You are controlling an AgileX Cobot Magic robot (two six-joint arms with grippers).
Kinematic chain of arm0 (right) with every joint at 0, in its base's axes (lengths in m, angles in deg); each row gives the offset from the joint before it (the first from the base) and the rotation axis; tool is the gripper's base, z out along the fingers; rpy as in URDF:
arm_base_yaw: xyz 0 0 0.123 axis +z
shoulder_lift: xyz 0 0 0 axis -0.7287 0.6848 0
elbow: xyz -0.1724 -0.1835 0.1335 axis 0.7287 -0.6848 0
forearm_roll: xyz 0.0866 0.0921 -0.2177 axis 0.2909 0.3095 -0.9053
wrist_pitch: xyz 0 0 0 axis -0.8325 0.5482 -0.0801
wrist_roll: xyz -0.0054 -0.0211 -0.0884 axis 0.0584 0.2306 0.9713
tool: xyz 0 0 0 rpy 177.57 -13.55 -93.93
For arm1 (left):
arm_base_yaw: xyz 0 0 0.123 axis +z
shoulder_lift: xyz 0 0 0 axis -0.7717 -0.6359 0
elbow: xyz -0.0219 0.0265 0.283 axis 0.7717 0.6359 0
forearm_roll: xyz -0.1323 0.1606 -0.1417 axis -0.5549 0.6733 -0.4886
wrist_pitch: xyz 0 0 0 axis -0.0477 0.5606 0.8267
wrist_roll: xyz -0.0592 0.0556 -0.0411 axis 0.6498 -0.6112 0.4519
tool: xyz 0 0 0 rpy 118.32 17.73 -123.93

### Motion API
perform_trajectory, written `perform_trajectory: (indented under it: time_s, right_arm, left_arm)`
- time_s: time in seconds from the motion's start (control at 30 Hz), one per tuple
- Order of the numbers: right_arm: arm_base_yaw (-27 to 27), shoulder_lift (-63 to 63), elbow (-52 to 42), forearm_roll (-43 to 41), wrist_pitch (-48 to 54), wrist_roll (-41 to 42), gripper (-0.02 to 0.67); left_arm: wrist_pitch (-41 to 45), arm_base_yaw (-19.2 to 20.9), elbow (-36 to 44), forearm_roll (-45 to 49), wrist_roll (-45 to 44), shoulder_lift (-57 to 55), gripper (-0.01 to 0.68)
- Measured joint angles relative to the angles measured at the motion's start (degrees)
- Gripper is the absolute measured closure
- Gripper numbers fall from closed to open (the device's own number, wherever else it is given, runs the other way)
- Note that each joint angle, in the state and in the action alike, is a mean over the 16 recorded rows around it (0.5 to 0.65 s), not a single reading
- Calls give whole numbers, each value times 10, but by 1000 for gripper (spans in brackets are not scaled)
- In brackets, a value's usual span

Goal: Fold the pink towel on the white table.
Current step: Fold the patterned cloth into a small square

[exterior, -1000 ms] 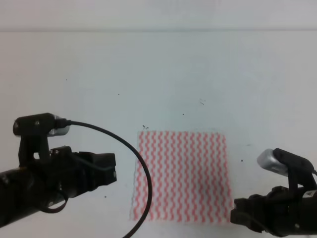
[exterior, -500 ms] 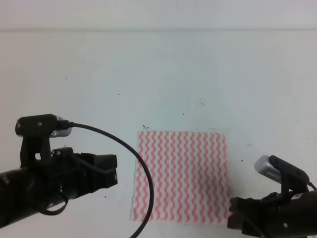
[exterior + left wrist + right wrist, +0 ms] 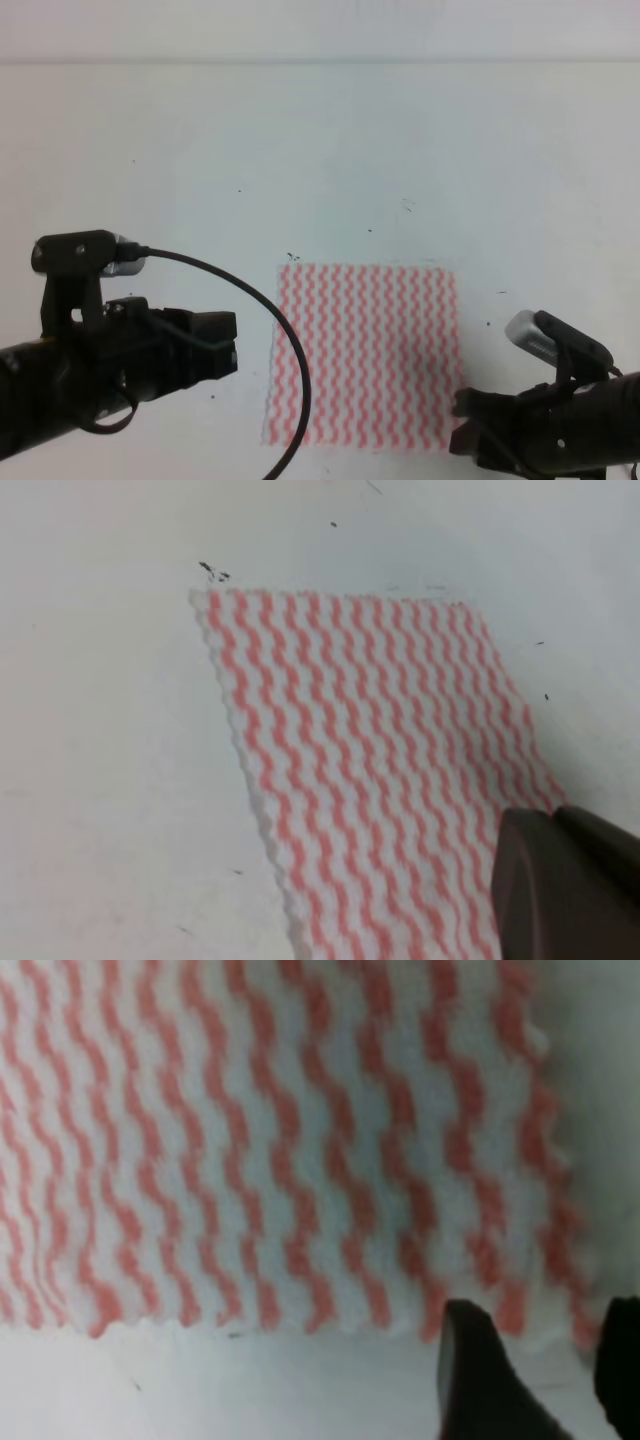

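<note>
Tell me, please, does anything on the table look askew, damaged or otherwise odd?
Nothing stands out. The pink towel lies flat and unfolded on the white table, roughly square to the view. Only a few tiny dark specks mark the surface.

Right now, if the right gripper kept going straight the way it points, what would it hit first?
Most likely the pink towel: the right gripper has its open fingertips at the near right corner, pointing over the cloth. Height above the white table is unclear.

The exterior high view looks down from the near side across the white table [image 3: 320,140]. The left wrist view looks rightward over the pink towel [image 3: 380,760]; the right wrist view sits close above its near right corner.
</note>
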Motion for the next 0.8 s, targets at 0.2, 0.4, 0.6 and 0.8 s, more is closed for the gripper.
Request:
perform_trajectory:
  time_s: [0.2, 0.4, 0.6, 0.8]
  right_arm:
    - [0, 12, 9, 3, -2, 2, 390]
    - [0, 20, 16, 3, -8, 7, 408]
    - [0, 31, 19, 5, -15, 11, 436]
    - [0, 42, 22, 9, -19, 13, 467]
  left_arm:
    - [1, 0, 0, 0, 0, 0, 678]
    - [2, 0, 0, 0, -1, 0, 678]
    - [3, 0, 0, 0, -2, 0, 677]
    - [5, 0, 0, 0, -3, 1, 677]
